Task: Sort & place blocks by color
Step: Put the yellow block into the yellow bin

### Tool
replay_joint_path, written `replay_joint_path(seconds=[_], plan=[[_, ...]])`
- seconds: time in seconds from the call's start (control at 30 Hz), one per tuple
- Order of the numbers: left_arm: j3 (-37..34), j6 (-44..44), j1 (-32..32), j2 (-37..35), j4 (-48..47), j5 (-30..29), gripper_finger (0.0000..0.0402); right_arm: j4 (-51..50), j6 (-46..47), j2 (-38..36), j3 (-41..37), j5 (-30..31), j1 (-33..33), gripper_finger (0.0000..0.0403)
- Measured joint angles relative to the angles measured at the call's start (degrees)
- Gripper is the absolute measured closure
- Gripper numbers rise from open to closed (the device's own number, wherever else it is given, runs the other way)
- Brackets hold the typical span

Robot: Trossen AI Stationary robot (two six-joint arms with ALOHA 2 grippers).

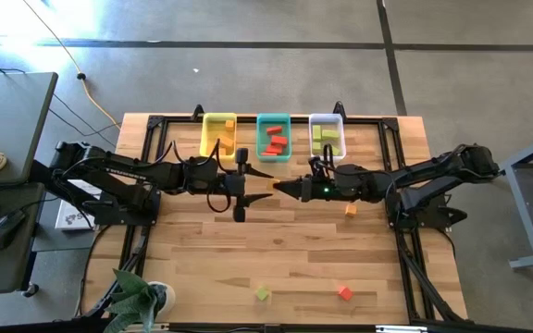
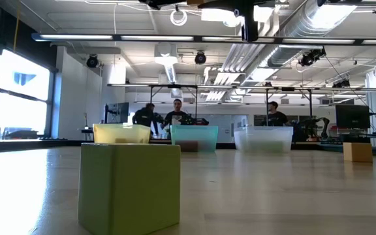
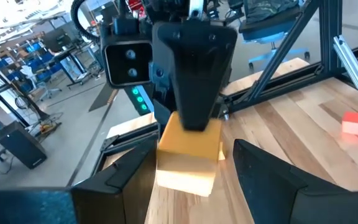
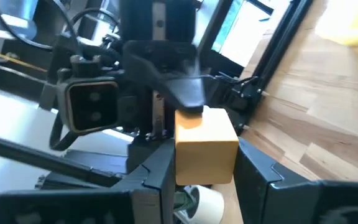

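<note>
- A light green block (image 2: 129, 189) stands on the desk (image 1: 294, 250) at its near edge, right in front of the low camera. It is upright and nothing touches it.
- A red block (image 1: 344, 292) lies near that same edge, to the right of the green one and well apart from it.
- A loose orange block (image 1: 350, 211) sits farther in on the bare wood, on my right arm's side and just nearer than the right hand. It is free of both hands.
- My two arms reach in from opposite sides and meet above the middle of the desk.
- My right hand (image 4: 207, 174) is closed on an orange held block (image 3: 188, 155), with one finger pressed against each side. The block is held clear of the desk.
- My left hand (image 3: 194, 177) is open. Its two fingers flank the same held block, and a gap shows on at least one side.
- Beyond the hands, three bins stand in a row along the far edge, close beside one another.
- The yellow bin (image 1: 207, 139) is on the left and holds orange pieces.
- The teal bin (image 1: 260, 139) is in the middle and holds red pieces.
- The clear bin (image 1: 340, 125) is on the right and holds light green pieces.
- In the room past the far edge, the low view shows several people (image 2: 177, 115) at workstations.
</note>
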Motion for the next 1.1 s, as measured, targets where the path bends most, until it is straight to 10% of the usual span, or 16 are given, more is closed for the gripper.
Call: replay_joint_path(seconds=[1.1], plan=[[0.07,3.46,1.03,1.57,-0.20,0.04,0.0295,-0.76,-0.30,-0.04,0.00,-0.88,0.02,0.0300]])
